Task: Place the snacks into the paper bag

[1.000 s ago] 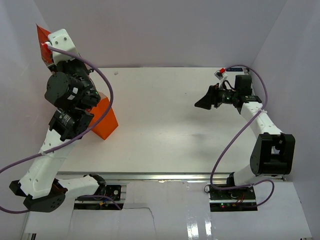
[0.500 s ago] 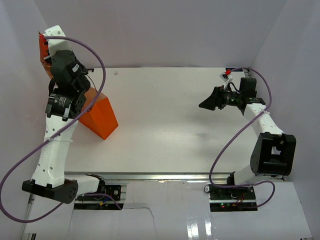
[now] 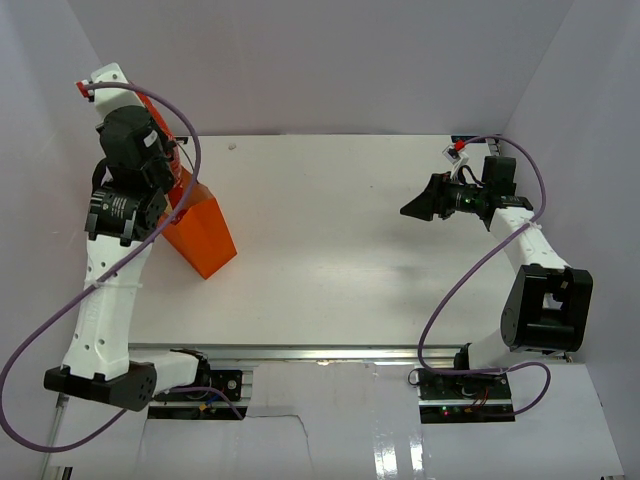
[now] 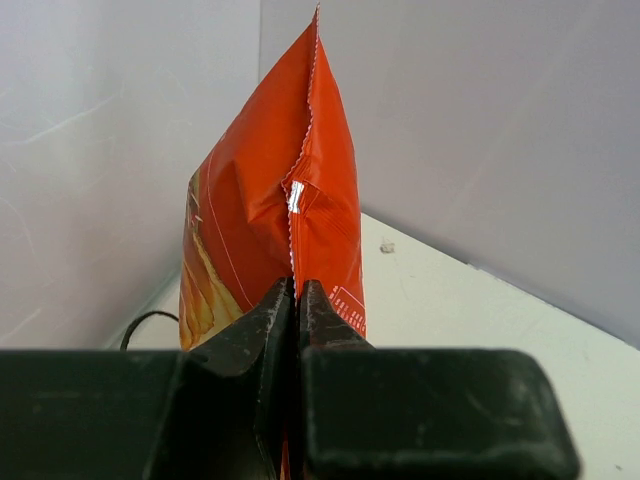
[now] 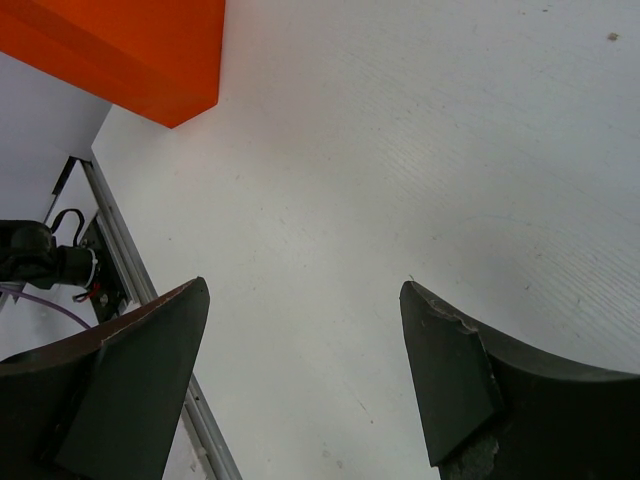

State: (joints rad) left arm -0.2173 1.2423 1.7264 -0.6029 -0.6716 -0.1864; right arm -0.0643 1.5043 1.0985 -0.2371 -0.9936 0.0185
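Observation:
My left gripper [image 4: 297,290] is shut on the vertical back seam of the red-orange crisp bag [image 4: 270,180], which stands upright above the jaws in the left wrist view. From above, only a red strip of the crisp bag [image 3: 163,125] shows beside the raised left wrist, just above the upper end of the orange paper bag [image 3: 200,235]. The paper bag [image 5: 130,50] leans on the table's left side; its opening is hidden under the left arm. My right gripper [image 3: 410,208] hovers over the table's right side, open [image 5: 305,285] and holding nothing.
White walls close in the table [image 3: 330,250] on the left, back and right; the left arm is close to the left wall. A metal rail [image 3: 330,350] runs along the near edge.
The left arm has carried the crisp bag from the far left corner rightward, to above the paper bag's upper end. The right gripper drifted slightly right.

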